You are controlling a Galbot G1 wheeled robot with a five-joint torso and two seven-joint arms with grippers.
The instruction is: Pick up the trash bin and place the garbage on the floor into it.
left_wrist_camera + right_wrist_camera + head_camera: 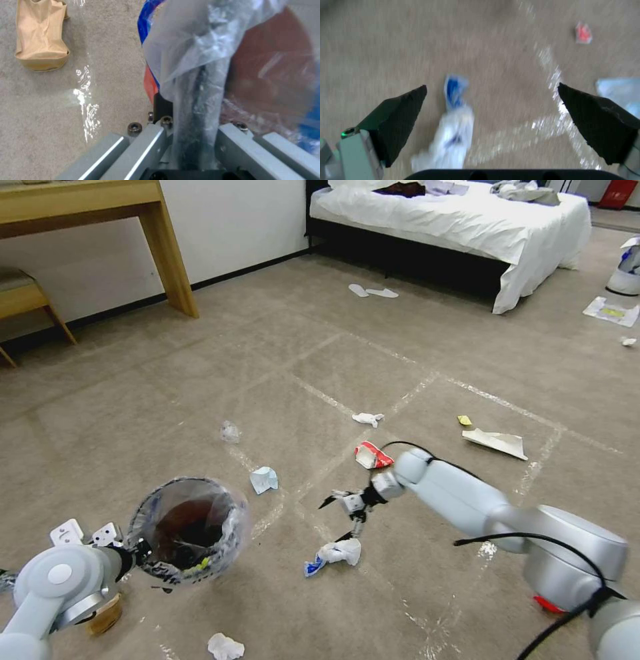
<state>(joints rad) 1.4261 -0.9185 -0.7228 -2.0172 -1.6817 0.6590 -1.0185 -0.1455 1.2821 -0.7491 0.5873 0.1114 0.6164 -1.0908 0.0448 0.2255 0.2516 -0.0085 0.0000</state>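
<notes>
My left gripper is shut on the rim of the trash bin and holds it off the floor at the lower left. In the left wrist view the gripper clamps the rim and its crinkly clear bag. My right gripper hangs open just above a crumpled white-and-blue wrapper. In the right wrist view that wrapper lies on the carpet below the open gripper, nearer one finger. More garbage lies around: a red-and-white packet, a pale blue piece of paper, white tissues.
Another tissue lies near the bottom edge, and a brown carton sits under my left arm. Paper scraps lie to the right. White slippers, a bed, a wooden desk and a white bin stand farther off.
</notes>
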